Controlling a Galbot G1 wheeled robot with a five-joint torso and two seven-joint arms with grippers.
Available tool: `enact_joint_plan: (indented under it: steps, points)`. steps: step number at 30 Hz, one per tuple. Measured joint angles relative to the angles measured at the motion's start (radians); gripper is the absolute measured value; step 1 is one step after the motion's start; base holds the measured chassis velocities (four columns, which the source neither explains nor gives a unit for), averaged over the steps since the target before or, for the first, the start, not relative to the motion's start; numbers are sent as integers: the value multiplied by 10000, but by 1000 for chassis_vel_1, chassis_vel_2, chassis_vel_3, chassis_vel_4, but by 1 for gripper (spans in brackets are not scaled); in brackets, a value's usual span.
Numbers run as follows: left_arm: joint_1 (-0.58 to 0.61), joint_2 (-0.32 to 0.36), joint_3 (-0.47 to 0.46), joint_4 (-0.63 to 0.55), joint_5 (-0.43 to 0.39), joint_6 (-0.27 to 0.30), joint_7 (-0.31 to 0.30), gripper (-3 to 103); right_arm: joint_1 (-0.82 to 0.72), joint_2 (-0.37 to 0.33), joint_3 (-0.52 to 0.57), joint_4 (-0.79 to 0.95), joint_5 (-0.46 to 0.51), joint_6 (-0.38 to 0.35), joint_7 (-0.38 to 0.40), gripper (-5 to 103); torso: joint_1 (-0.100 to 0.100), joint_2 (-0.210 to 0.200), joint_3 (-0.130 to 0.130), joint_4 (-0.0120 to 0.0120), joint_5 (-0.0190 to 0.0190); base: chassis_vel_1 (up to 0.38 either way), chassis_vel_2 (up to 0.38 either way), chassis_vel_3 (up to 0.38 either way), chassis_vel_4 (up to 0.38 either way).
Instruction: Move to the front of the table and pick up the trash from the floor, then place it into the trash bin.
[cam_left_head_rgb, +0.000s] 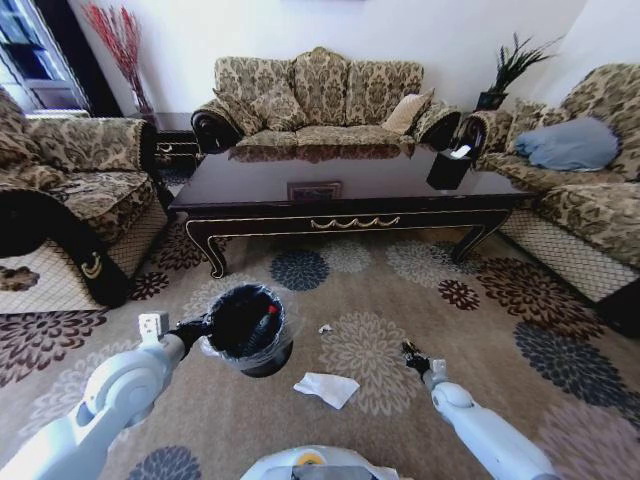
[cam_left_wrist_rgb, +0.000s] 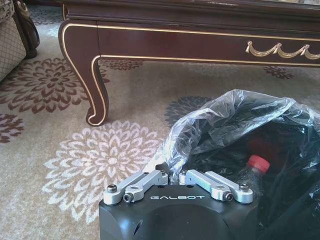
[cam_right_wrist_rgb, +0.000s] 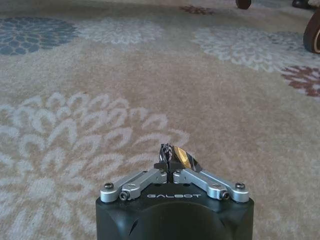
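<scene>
The black trash bin (cam_left_head_rgb: 243, 328) with its crinkly clear bag (cam_left_wrist_rgb: 227, 117) stands on the flowered floor (cam_left_head_rgb: 370, 350) in front of the dark table (cam_left_head_rgb: 340, 215). My left gripper (cam_left_head_rgb: 193, 329) is shut on the bin's rim and bag edge (cam_left_wrist_rgb: 170, 176). Inside the bin lies a clear bottle with a red cap (cam_left_wrist_rgb: 258, 163). To the right, my right gripper (cam_left_head_rgb: 411, 356) hangs low over the carpet, shut on a dark shiny wrapper (cam_right_wrist_rgb: 176, 157). A crumpled white paper (cam_left_head_rgb: 326, 388) lies between the arms, and a tiny white scrap (cam_left_head_rgb: 324, 328) sits beside the bin.
The table's curved leg (cam_left_wrist_rgb: 92, 80) stands close beyond the bin. Patterned sofas flank the carpet on the left (cam_left_head_rgb: 70, 200), the right (cam_left_head_rgb: 580, 200) and behind the table (cam_left_head_rgb: 320, 100). A black tissue box (cam_left_head_rgb: 448, 165) sits on the table's right end.
</scene>
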Motion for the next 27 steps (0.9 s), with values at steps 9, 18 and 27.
enact_joint_plan:
  steps: [9,18,27]
  points:
    - [4,-111,33,-28,65,-4,-3,4,-341,-347,238,924,-214,494,-122,1,0,0,0,0,1,0,0,0,0]
    - [-27,-285,219,7,140,-4,21,4,-783,-1006,693,3624,286,1389,-748,1,0,0,0,3,-1,0,0,0,0]
    - [-193,-348,395,-35,-548,-1,-128,4,-12,-1454,706,4422,1405,2954,-2825,1,0,0,0,0,0,0,0,0,0]
